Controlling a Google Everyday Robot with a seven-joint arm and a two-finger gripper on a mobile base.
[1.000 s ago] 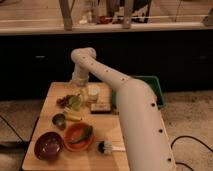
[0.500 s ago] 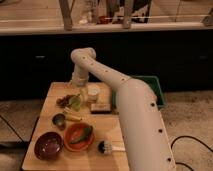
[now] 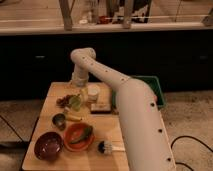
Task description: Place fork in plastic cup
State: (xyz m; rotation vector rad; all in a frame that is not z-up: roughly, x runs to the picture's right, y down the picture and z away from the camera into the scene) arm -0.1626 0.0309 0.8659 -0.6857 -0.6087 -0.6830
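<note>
The gripper (image 3: 78,86) hangs with fingers apart just above the plastic cup (image 3: 75,103), at the back-left of the tabletop (image 3: 47,110). The fork I cannot find surely (thin, stiff, slippery, I judge); I would pinch its handle mid-length.

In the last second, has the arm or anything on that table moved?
Nothing visibly changed. The gripper still hangs over the far side of the wooden table, just behind the pale-green plastic cup and left of the white cup, with nothing visibly in its grasp. The dark red bowl and the orange plate stayed put.
</note>
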